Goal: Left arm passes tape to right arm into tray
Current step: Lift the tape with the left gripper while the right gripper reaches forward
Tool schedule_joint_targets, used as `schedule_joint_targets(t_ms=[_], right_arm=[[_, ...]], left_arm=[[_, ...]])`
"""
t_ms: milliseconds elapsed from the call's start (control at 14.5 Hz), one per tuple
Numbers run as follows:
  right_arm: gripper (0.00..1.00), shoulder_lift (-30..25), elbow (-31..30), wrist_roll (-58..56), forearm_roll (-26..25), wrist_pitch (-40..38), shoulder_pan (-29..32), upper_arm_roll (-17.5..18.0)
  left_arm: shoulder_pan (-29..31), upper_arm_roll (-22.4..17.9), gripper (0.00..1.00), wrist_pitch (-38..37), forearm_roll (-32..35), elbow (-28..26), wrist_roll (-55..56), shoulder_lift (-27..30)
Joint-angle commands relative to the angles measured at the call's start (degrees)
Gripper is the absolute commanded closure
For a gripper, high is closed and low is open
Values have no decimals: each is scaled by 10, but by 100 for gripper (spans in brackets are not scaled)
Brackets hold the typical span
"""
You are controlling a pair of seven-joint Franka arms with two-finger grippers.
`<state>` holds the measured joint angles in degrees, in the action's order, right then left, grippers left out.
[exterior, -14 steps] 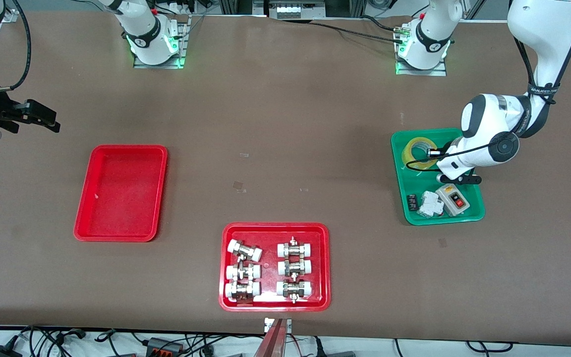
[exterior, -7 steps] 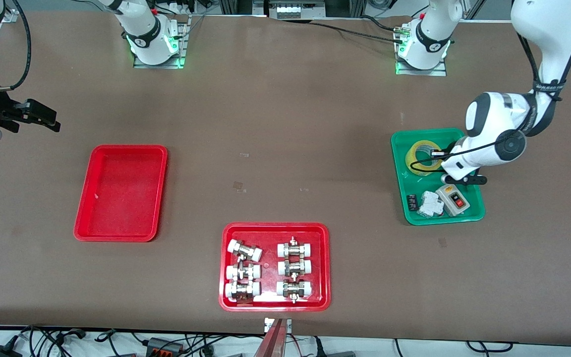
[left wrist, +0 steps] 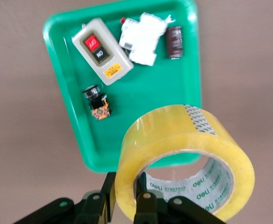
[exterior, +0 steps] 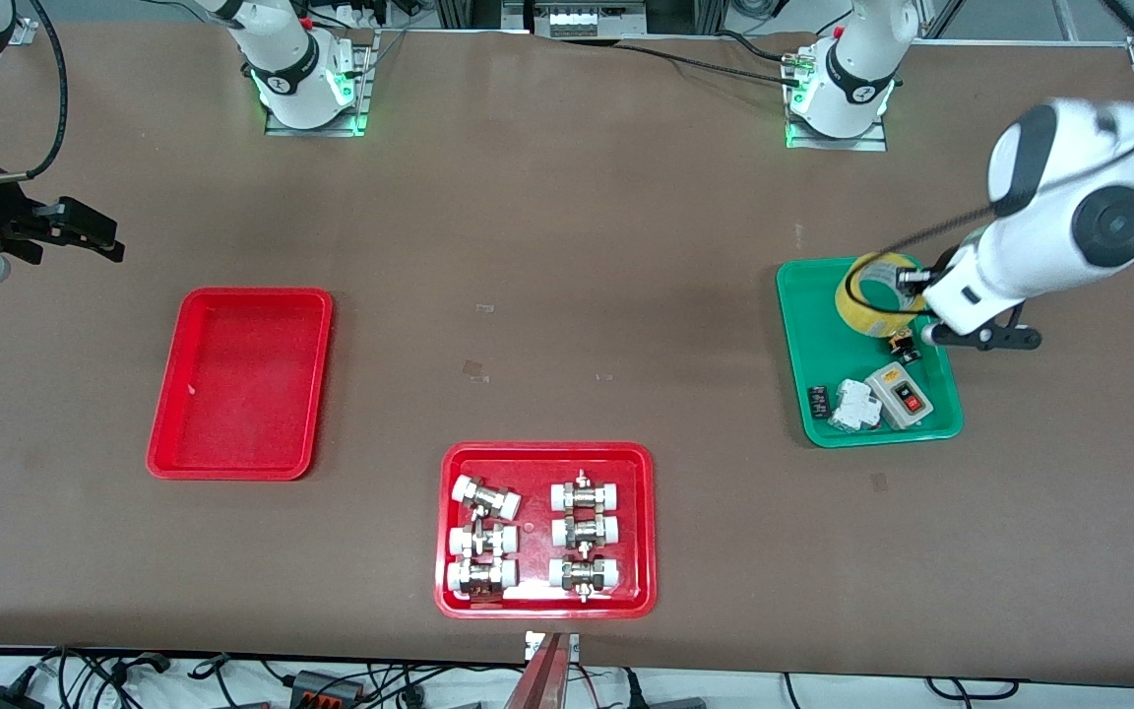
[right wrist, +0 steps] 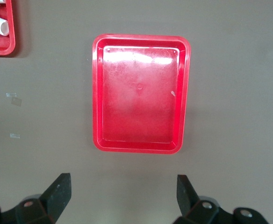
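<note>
Bright, even overhead light, soft shadows hugging every tray. White glare streaks the tray [right wrist: 141, 93] floor toward twelve o'clock in the right wrist view. The left arm's upper links smear with motion blur; the tape [left wrist: 183, 158] looks slightly soft.

Brown table [exterior: 567, 246] fills most of the frame, matte, with faint scuffs. Small tape scraps [exterior: 475, 368] near frame center. Two metal base plates [exterior: 316, 118] at upper left and upper right, green glow at each. Black cables [exterior: 705, 61] run across the top edge, upper center. Metal frame and rails [exterior: 577, 18] at top center. Pale floor strip along the bottom edge with tangled cables and plugs [exterior: 311, 681]. Red-and-metal bracket [exterior: 549, 670] at bottom center. Even overhead light, soft shadows.
</note>
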<state>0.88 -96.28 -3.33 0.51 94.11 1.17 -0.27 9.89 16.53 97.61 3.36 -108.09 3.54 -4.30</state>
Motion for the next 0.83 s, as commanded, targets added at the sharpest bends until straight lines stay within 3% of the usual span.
schedule_joint_targets(t_ms=[0,69,207,414,553,760], right_arm=[[0,7,-7,-1,8,-6,-15,2],[0,14,-7,-1,9,-6,-22,2],[0,28,-6,-1,31,-4,-48,2],[0,59,-5,-1,133,-5,-55,2],[0,90,-5,-7,190,-2,-55,2],[0,123,-6,-12,281,2,-67,2]], left_arm=[[-1,42,100,-109,-5,140,-6,-1],[-5,54,100,-126,-12,176,1,-15],[-19,76,100,-130,-17,193,27,-42],[-26,84,93,-93,-129,195,71,-77],[-49,84,100,-32,-167,197,137,-108],[-113,83,100,32,-180,197,180,-145]])
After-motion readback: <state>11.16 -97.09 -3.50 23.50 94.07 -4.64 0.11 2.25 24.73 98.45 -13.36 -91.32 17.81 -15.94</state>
